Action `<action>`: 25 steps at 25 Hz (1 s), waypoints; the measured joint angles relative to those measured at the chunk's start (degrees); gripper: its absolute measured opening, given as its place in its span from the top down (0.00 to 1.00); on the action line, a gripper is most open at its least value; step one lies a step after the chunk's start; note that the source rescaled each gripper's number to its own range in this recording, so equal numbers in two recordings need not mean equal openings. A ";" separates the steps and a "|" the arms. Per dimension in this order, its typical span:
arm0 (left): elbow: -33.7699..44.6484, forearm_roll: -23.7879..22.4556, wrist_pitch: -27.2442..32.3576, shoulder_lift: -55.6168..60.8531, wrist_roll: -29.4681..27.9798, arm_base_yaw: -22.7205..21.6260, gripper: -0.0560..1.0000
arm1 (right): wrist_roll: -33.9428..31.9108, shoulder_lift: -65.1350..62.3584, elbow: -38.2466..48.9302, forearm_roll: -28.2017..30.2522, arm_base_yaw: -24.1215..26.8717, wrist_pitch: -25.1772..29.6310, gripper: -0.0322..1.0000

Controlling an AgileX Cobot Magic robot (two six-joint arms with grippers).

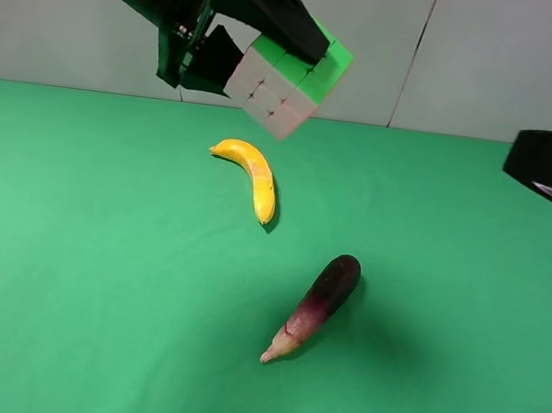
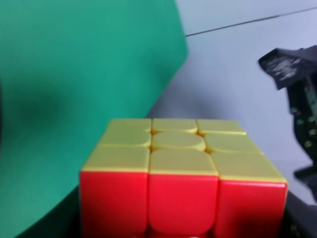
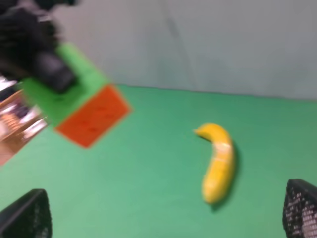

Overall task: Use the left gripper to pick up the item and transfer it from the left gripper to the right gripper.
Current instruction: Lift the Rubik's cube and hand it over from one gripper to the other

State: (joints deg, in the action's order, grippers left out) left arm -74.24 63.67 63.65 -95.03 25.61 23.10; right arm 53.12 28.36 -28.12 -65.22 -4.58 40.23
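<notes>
On the green desk (image 1: 76, 273) the aubergine (image 1: 316, 307) lies nearest, the banana (image 1: 252, 175) beyond it at 11 o'clock. Farther back, raised off the desk, the left claw (image 1: 277, 61) is clamped on the puzzle cube (image 1: 270, 90); the right claw (image 3: 161, 217), at 3 o'clock, gapes wide, holding nothing.

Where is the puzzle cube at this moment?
In the exterior high view, the puzzle cube is held aloft by the left gripper, upper left, above the banana.
</notes>
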 joint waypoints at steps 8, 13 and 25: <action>0.00 12.51 1.53 -4.02 6.88 0.00 0.95 | 15.73 6.13 0.00 -9.02 -7.54 -5.65 0.00; 0.00 18.61 2.40 -7.46 10.09 0.21 0.95 | 24.41 11.66 0.00 -16.85 -8.24 -6.59 0.00; 0.00 22.82 2.32 -11.30 14.24 7.38 0.95 | 47.02 23.57 -0.06 -32.69 -8.24 -4.10 0.00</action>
State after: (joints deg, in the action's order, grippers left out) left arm -74.24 86.50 65.97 -106.33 39.84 30.48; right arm 100.14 51.94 -28.18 -97.91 -12.82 36.13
